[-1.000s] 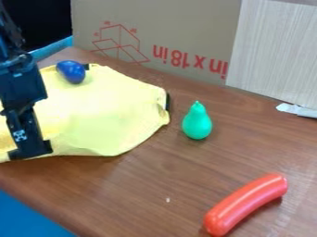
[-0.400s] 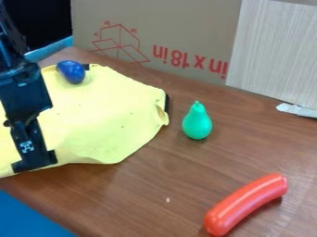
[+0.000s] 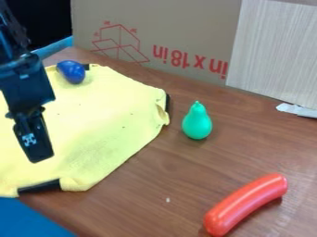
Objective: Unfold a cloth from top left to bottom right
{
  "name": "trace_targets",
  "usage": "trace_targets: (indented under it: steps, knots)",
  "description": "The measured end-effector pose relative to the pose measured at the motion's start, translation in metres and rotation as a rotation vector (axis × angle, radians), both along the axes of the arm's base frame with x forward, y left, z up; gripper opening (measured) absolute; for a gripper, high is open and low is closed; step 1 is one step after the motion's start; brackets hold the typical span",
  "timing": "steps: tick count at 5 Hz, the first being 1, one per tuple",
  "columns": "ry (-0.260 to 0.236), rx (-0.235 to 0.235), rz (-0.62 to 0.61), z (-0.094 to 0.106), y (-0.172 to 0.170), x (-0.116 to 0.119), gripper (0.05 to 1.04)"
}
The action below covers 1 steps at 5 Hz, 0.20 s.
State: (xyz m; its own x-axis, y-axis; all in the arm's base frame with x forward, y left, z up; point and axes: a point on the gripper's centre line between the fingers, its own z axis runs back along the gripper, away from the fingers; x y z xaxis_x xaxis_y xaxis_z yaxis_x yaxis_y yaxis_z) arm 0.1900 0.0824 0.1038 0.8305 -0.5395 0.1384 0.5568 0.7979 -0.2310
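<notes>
Camera view: we see the hand [image 3: 41, 155] over the yellow cloth [image 3: 102, 125]; whether apart or together, we cannot tell.

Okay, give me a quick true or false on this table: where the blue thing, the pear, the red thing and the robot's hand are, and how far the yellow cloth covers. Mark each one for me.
1. The blue toy rests on the yellow cloth. True.
2. The green pear stands upright on the wooden table, beside the cloth. True.
3. The curved red toy lies on the cloth. False: the red toy lies on bare wood, well apart from the cloth.
4. The robot's hand is over by the red toy. False: the hand is at the cloth, on the left of the picture.
5. The cloth covers the whole table. False: bare wood shows to its right.
</notes>
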Motion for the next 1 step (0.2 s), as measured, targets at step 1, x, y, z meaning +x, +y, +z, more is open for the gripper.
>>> trace_targets:
  steps: [1]
  knots:
    - [-0.053,-0.024,-0.008,0.0165,0.0112,0.0096,0.781]
